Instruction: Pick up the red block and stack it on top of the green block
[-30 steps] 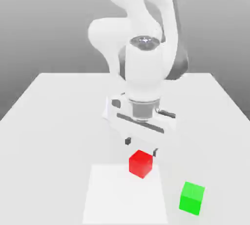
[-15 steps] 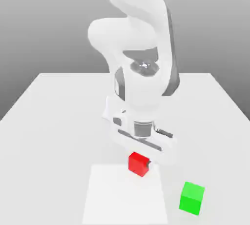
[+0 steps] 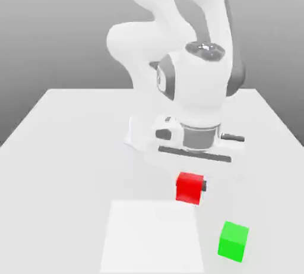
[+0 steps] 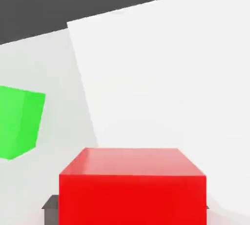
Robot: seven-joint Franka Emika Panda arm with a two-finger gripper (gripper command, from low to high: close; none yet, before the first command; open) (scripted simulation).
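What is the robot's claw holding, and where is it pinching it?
The claw holds the red block, pinched by two opposite sides, one finger showing at its side. The green block sits free on the table.

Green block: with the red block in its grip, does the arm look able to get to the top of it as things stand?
Probably yes. The gripper is shut on the red block, the green block sits nearby toward the exterior view's right, and nothing stands on it or between them.

I count one red block (image 3: 189,187), one green block (image 3: 233,241), one white mat (image 3: 151,237) and one counter (image 3: 71,142) under my arm.
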